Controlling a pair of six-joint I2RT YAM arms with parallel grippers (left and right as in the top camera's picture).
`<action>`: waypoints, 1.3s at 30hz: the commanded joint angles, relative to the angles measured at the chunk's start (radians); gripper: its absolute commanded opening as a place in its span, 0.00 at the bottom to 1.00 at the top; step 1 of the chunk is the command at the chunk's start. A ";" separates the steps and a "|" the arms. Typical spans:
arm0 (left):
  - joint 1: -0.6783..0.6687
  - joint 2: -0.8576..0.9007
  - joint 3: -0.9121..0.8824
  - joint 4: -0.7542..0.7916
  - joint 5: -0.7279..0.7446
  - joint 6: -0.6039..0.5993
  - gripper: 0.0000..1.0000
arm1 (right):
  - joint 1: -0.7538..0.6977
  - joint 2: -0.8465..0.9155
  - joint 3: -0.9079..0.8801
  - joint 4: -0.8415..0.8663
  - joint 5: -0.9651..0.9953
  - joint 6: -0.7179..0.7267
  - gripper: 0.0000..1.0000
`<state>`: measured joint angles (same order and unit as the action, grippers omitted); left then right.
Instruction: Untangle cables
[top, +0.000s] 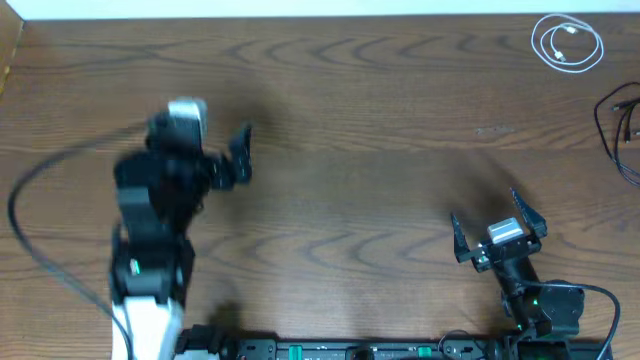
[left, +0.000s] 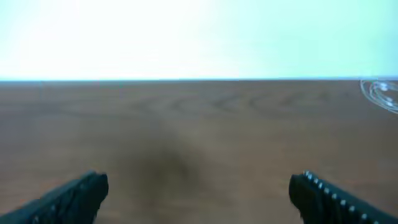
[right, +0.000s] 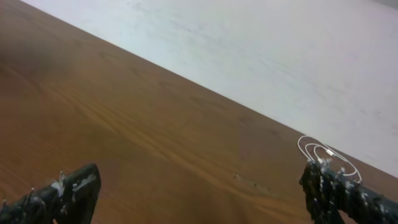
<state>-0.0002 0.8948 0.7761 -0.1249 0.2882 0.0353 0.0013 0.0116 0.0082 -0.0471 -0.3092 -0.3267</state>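
Note:
A white cable (top: 568, 43) lies coiled at the table's far right corner. It also shows in the left wrist view (left: 380, 92) and in the right wrist view (right: 326, 155). Loose black cables (top: 620, 125) lie at the right edge, partly cut off by the frame. My left gripper (top: 243, 152) is open and empty over the left half of the table, blurred, far from both cables; its fingers (left: 199, 186) are wide apart. My right gripper (top: 487, 208) is open and empty near the front right, well short of the cables; its fingers (right: 199, 180) are wide apart.
A thick black arm wire (top: 40, 215) loops across the table's left side. The wooden table (top: 350, 150) ends at a white wall along the back. A black base bar (top: 330, 350) runs along the front edge.

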 joint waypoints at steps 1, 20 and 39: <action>0.018 -0.221 -0.230 0.125 0.033 0.174 0.98 | 0.006 -0.006 -0.003 -0.004 0.011 -0.011 0.99; 0.041 -0.868 -0.772 0.179 -0.056 0.174 0.98 | 0.006 -0.006 -0.003 -0.004 0.011 -0.011 0.99; 0.041 -0.890 -0.772 0.074 -0.069 0.170 0.98 | 0.006 -0.006 -0.003 -0.004 0.011 -0.011 0.99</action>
<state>0.0376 0.0109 0.0147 -0.0059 0.2108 0.1921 0.0013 0.0113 0.0082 -0.0475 -0.2985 -0.3267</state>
